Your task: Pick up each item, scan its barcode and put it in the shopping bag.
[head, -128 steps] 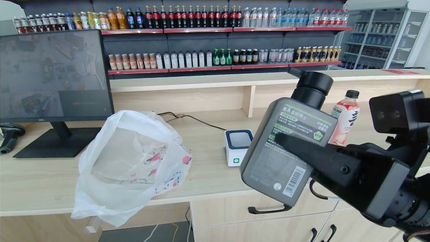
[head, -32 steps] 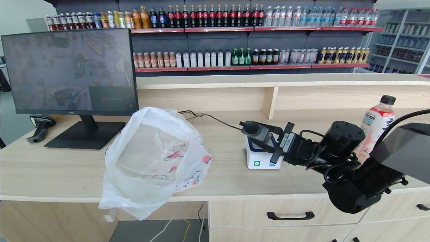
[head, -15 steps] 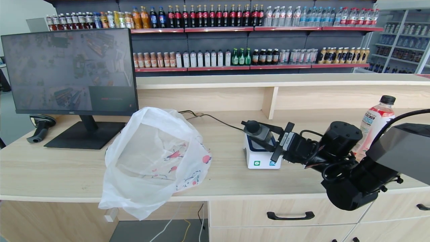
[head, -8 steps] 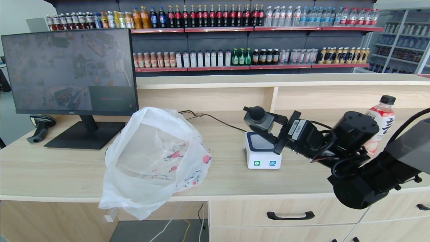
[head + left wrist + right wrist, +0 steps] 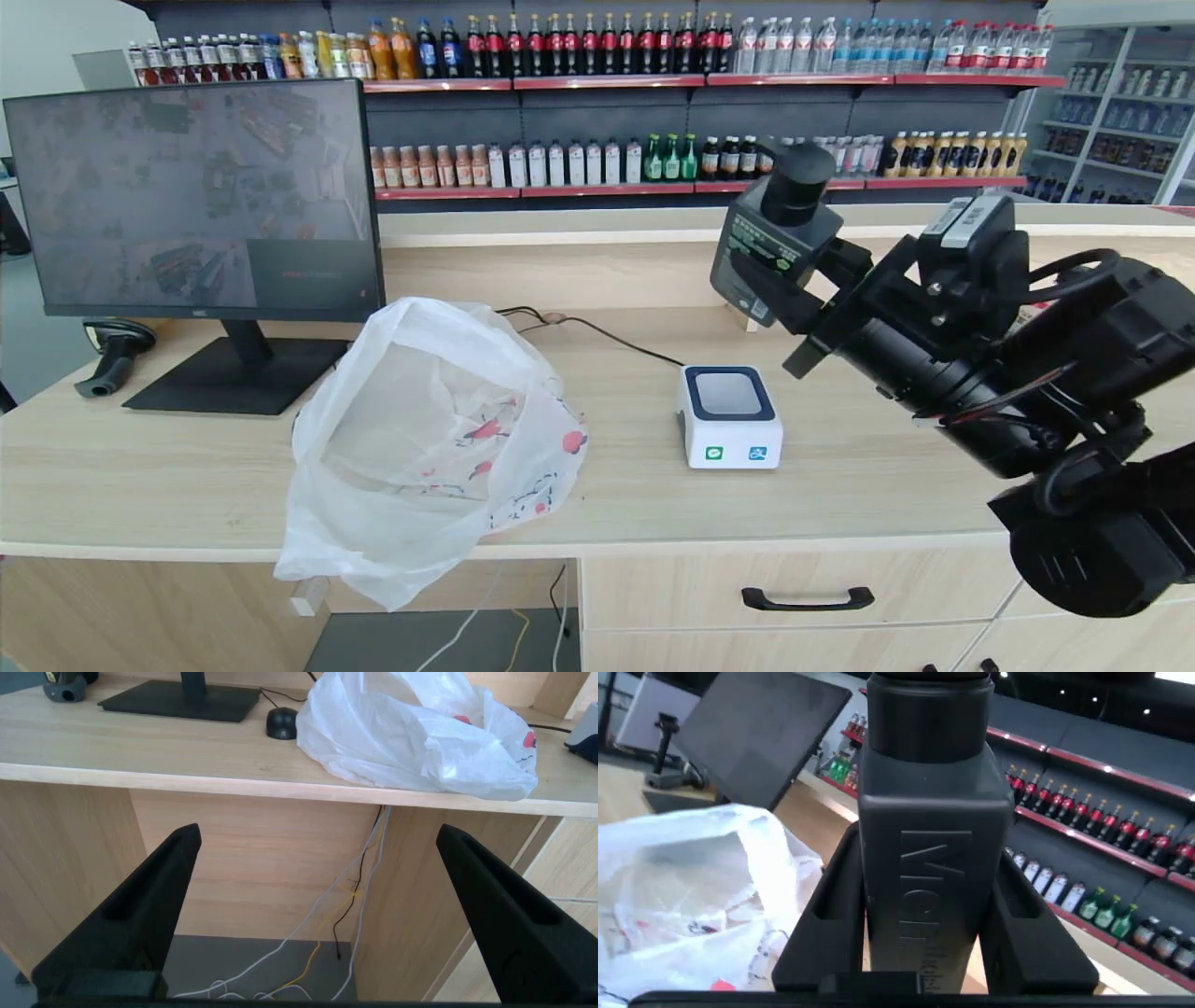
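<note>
My left claw (image 5: 318, 915) hangs spread wide and empty higher than the front edge of the desk (image 5: 635, 485), which the shopping bag (image 5: 420, 448) slumps over at lower left of centre. Beyond, the scanner (image 5: 728, 415) sits mid-frame, and my right claw (image 5: 780, 280) is clamped on the grey pump bottle (image 5: 761, 233), held well above it at upper right of centre. I judge this still the scanning: turn the bottle and bring it back to the scanner.
</note>
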Controlling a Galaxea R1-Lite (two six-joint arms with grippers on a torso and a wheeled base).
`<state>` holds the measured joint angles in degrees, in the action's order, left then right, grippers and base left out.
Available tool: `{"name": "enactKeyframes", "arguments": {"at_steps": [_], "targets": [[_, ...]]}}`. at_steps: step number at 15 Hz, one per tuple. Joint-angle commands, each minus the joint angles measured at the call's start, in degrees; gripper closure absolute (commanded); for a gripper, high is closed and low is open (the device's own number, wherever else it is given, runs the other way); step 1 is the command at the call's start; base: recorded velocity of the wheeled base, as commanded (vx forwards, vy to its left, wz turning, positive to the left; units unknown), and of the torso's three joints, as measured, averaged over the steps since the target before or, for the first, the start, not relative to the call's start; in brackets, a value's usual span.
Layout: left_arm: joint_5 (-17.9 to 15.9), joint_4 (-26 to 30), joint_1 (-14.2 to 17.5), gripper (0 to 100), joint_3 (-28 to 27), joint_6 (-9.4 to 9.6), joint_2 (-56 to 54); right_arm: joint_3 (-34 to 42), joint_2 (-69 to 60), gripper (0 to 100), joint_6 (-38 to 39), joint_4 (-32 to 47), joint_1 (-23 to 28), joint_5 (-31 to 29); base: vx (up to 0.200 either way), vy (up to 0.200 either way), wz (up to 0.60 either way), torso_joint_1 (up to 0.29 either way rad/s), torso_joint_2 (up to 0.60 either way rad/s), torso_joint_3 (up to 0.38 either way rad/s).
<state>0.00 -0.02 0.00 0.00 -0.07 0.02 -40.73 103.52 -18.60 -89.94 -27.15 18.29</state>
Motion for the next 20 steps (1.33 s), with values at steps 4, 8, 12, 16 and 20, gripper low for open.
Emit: {"name": "enactKeyframes", "arguments": {"at_steps": [4, 8, 12, 16, 20], "targets": [[0.0, 0.02, 0.0, 0, 0.0, -0.01, -0.02, 8.12, -9.92, 100, 12.19, -0.06, -5.2, -1.85, 0.0, 0.0, 0.0, 0.0, 0.0, 0.0], [0.0, -0.06, 0.0, 0, 0.0, -0.01, -0.02, 9.97, -11.59, 100, 14.91, -0.06, -7.57, 0.61, 0.0, 0.0, 0.0, 0.0, 0.0, 0.0], [0.0, 0.02, 0.0, 0, 0.0, -0.01, -0.02, 18.76, -12.38, 100, 14.91, -0.06, -9.15, 0.7, 0.0, 0.0, 0.0, 0.0, 0.0, 0.0], [0.0, -0.06, 0.0, 0, 0.0, -0.01, -0.02, 17.7, -11.76, 100, 26.34, -0.06, -4.84, -0.8, 0.0, 0.0, 0.0, 0.0, 0.0, 0.0], [0.0, -0.06, 0.0, 0, 0.0, -0.01, -0.02, 21.57, -10.09, 100, 20.89, -0.06, -1.33, -2.82, 0.0, 0.0, 0.0, 0.0, 0.0, 0.0]]}}
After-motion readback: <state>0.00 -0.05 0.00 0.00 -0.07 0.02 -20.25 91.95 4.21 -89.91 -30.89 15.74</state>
